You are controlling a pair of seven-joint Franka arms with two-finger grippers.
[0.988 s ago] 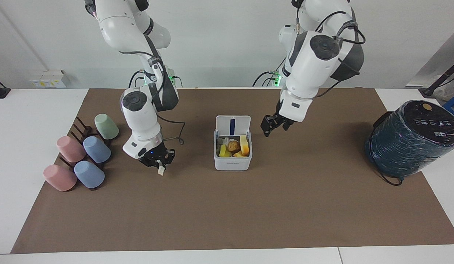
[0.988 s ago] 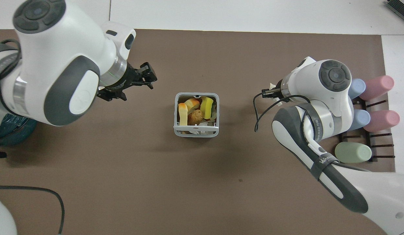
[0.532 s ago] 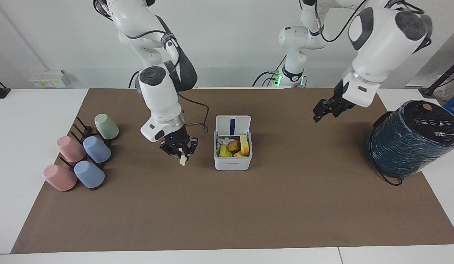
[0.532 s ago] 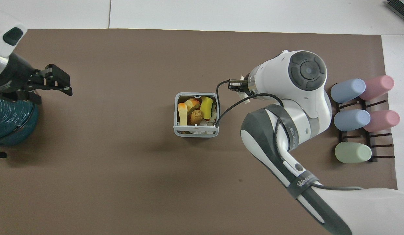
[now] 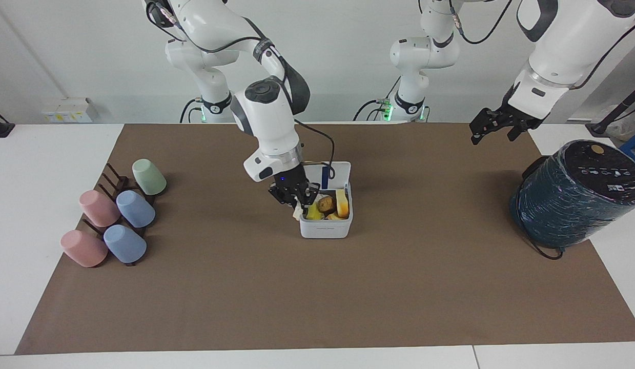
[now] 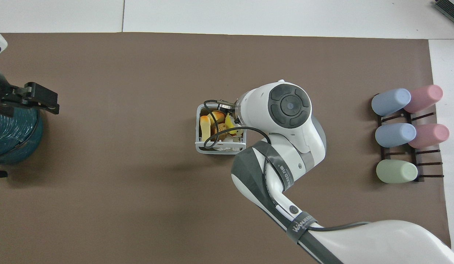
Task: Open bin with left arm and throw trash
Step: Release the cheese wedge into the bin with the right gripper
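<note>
White bin (image 5: 325, 230) sits mid-mat on the brown mat (image 5: 317, 307). Its lid (image 5: 339, 170) is open and stands upright on the side nearer the robots, with the blue strip (image 5: 325, 177) showing on the underside.

Inside you've already got a golden-brown lump (image 5: 326, 204), an orange toast slice (image 5: 341, 201) standing on edge, and yellow pieces (image 5: 313, 211).

Right gripper (image 5: 296, 202) is low over the bin's rim, on the side toward the right arm's end. It's clamped on a whitish wedge (image 5: 297, 213) that hangs from the fingertips right at that rim. You can't tell from either view whether the wedge is inside the rim or just outside it. In the overhead view the wrist covers the wedge and part of the bin (image 6: 197, 128).

Left gripper (image 5: 494, 134) is up in the air over the mat corner at the left arm's end, beside the teal wrapped cylinder (image 5: 573, 195). Its jaws are spread with nothing in them. That arm is waiting, well apart from the bin.

Pastel cups (image 5: 135, 208) lie on their rack at the right arm's end, clear of both grippers.
</note>
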